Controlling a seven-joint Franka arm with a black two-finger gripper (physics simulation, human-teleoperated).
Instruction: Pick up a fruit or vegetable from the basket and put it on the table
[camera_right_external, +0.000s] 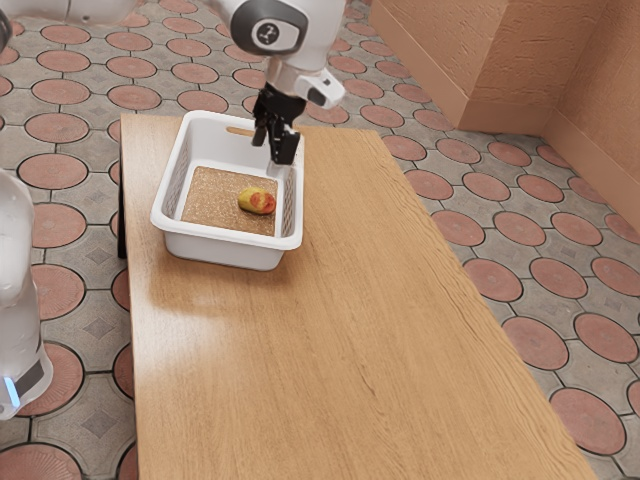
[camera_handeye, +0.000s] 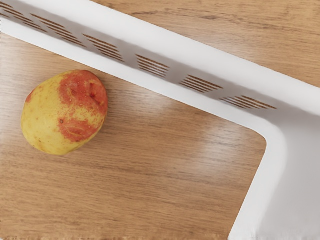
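The yellow-and-red fruit or vegetable (camera_right_external: 257, 201), potato-like in shape, lies on the wood-toned floor of the white basket (camera_right_external: 225, 238), near the slotted side wall (camera_handeye: 127, 62) at the exterior view's right. The basket sits on the table (camera_right_external: 370, 320), with bare wood beside it that could serve as the set-down spot.

The gripper (camera_right_external: 272, 151) hangs over the basket's far corner, toward the exterior view's right, its fingers apart with nothing between them. That spread probably serves to straddle the rounded body, but the hand is off to one side of it, so the approach likely calls for a shift across before going down. The near wall may leave one finger little room; turning the hand so that both fingers come down clear of it seems sensible. A grip too high on the curve could let the piece roll.
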